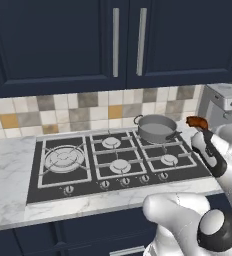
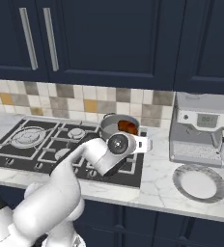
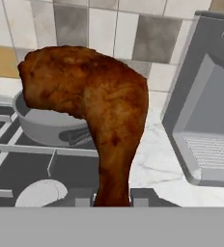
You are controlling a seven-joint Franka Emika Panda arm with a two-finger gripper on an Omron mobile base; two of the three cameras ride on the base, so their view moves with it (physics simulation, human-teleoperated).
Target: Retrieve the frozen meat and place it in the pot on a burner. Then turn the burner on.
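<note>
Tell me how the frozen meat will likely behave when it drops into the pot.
The frozen meat stands out from the shut gripper without sagging, so probably stiff. Its bent, lumpy shape suggests it will tumble, not roll. The pot looks far wider, so likely catches it.

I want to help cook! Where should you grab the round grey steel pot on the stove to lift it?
Probably by the two small side handles of the round grey steel pot, one showing at its left rim and one at its right front. The shallow wall is wide and smooth, so a pinch there could slip. Come from the front, since the tiled wall stands close behind.
</note>
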